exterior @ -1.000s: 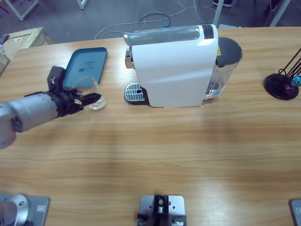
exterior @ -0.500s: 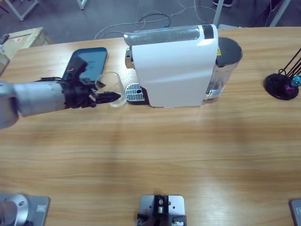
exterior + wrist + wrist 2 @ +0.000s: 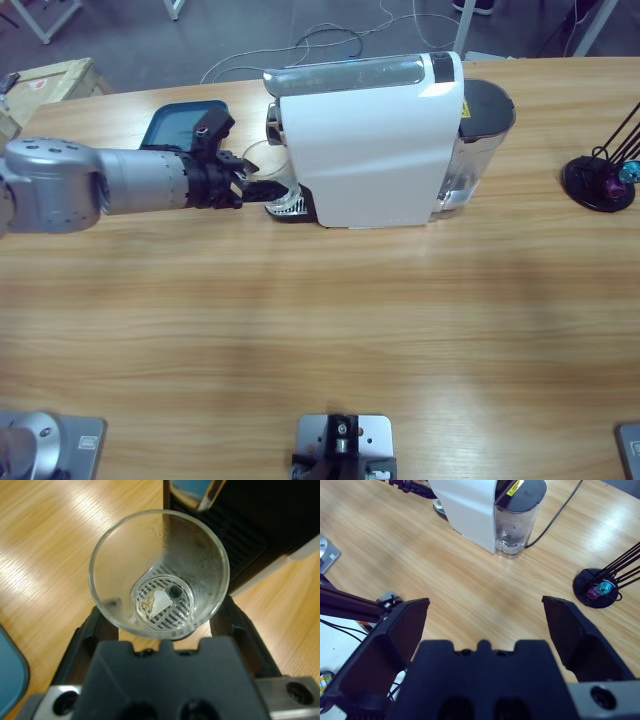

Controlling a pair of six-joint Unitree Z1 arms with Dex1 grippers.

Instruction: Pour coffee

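One relation decides my next move: whether the glass cup (image 3: pixel 159 582) sits square over the drip tray (image 3: pixel 283 200) and under the spout of the coffee machine (image 3: pixel 365 140). My left gripper (image 3: pixel 262 189) has its jaws clamped on either side of the cup, which stands upright with its mouth open to the wrist camera; through its clear base I see the tray's grille and its drain hole, so I judge the cup is over the tray. I cannot tell whether it touches the grille or hangs just above it. The machine's spout shows at the top of the left wrist view, just beyond the cup's rim, so I judge a small push toward the machine body is wanted.

My right gripper (image 3: pixel 485 625) is well apart from all this, jaws spread wide and holding nothing, looking down at the machine from its water-tank end; the left arm is plainly the nearer one.

Against a second ago, the cup has travelled from beside the blue tray (image 3: pixel 175 128) across to the machine's front, and the arm has stretched out with it.
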